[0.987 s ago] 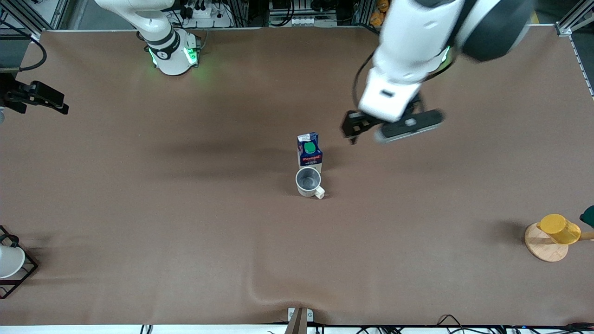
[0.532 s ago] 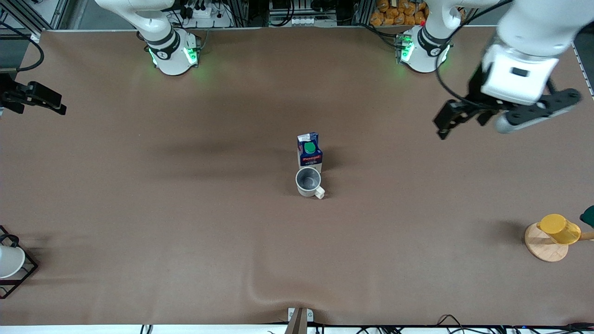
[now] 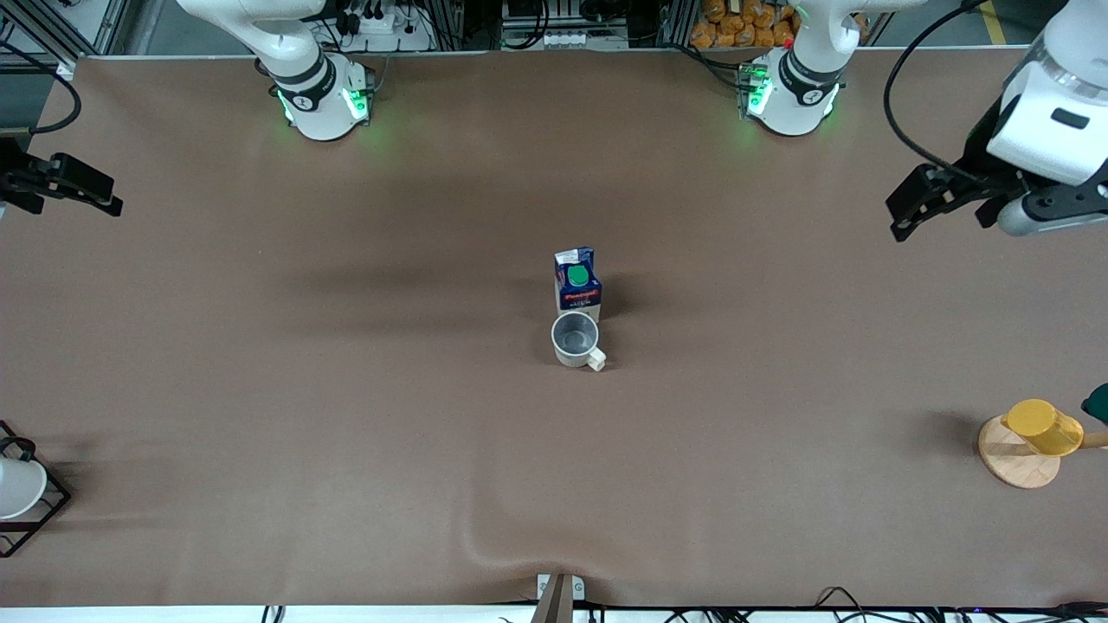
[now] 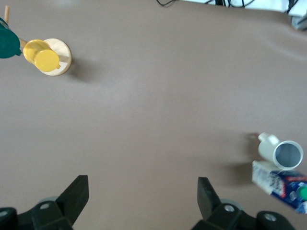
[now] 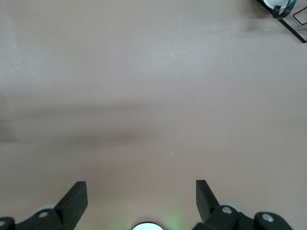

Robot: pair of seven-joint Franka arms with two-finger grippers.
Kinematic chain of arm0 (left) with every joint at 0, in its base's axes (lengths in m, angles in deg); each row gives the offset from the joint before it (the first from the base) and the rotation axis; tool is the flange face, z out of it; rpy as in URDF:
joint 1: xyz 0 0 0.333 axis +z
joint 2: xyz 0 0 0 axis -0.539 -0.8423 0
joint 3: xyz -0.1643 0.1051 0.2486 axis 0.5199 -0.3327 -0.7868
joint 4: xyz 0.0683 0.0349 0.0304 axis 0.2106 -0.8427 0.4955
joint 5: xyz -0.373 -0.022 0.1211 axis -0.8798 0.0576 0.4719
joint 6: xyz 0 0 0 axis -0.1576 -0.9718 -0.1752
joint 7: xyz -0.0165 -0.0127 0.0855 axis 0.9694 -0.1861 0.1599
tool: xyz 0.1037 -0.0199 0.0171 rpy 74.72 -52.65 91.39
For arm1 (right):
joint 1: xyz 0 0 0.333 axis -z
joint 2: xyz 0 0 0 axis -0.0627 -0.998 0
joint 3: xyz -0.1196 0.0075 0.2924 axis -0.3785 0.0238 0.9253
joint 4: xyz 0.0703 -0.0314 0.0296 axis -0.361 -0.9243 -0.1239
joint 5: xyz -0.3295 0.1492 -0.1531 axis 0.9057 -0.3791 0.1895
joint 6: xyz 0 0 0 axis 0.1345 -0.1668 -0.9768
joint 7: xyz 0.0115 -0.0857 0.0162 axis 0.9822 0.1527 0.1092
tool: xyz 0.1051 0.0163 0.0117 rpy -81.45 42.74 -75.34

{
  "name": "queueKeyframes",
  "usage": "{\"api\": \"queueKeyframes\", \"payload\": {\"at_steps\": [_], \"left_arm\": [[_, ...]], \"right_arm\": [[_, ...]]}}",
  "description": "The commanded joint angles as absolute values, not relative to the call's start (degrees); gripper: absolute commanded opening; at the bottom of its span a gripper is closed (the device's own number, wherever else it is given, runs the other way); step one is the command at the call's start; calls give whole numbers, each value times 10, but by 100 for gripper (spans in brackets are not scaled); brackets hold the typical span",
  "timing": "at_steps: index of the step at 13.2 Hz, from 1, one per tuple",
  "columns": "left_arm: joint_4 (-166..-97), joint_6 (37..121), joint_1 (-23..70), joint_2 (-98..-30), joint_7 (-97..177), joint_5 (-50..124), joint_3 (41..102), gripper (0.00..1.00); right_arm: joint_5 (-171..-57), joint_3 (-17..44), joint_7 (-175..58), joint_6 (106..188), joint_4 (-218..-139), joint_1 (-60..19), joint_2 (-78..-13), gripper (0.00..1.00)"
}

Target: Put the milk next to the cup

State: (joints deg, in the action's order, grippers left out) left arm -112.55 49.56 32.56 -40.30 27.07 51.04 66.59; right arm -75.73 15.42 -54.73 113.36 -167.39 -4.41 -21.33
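The milk (image 3: 577,281), a dark blue carton with a green cap, stands upright mid-table. The cream-white cup (image 3: 575,339) is right beside it, nearer the front camera, handle pointing toward the camera. The left wrist view shows the milk (image 4: 283,184) and cup (image 4: 283,152) side by side, well off from my left gripper (image 4: 142,194). My left gripper (image 3: 939,203) hangs open and empty over the table's left-arm end. At the right-arm edge of the table, my right gripper (image 3: 62,184) is open and empty over bare cloth (image 5: 141,194).
A yellow cup (image 3: 1043,426) hangs on a wooden mug stand near the left arm's end, toward the front camera. A black wire rack (image 3: 39,510) holding a white object (image 3: 17,486) stands at the right arm's end. The cloth has a ripple (image 3: 485,541) near the front edge.
My left arm has swung away from beside the milk toward the left arm's end of the table, its gripper staying open. The milk, the cup and the right arm have not moved.
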Motion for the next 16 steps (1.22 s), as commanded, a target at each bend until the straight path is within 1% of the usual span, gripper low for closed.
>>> {"api": "queueKeyframes", "payload": {"at_steps": [1,2,6,9,12,16], "left_arm": [[-1196,497,330,-337,347,487,633,100],[-1201,496,324,-332,363,480,616,100],[-1183,488,321,-342,395,479,610,100],[-1182,488,317,-349,418,481,586,100],[-1156,487,303,-376,429,485,579,100],[-1154,488,303,-388,418,479,568,100]], "right_arm": [[-751,156,-540,1133,-1668,-44,-213,100],[-751,156,-540,1133,-1668,-44,-213,100],[-756,156,-539,1133,-1668,-44,-213,100],[-757,156,-539,1133,-1668,-43,-214,100],[-756,156,-539,1134,-1668,-43,-214,100],[-756,156,-539,1134,-1668,-44,-214,100]]}}
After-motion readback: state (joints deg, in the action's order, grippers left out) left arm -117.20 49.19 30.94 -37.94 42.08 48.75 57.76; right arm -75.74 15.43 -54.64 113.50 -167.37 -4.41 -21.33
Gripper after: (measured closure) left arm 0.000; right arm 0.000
